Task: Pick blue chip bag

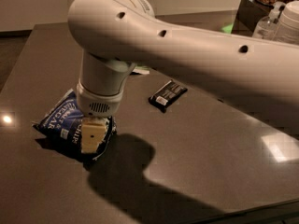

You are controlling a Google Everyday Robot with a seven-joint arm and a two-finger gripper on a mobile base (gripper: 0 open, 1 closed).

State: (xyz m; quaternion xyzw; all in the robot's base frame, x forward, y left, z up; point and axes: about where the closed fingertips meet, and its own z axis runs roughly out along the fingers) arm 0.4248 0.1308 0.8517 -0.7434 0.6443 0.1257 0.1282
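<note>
The blue chip bag (60,123) lies flat on the dark table (196,139) at the left, dark navy with white lettering. My gripper (91,137) hangs from the big white arm (187,55) and is down over the right end of the bag, touching or pressing into it. The arm's wrist hides the bag's far right part.
A small black bar wrapper (167,95) lies on the table right of the bag. A pale packet edge (141,70) peeks out behind the arm. A clear bottle (267,26) and a white container (290,20) stand at the back right, by something green (227,28).
</note>
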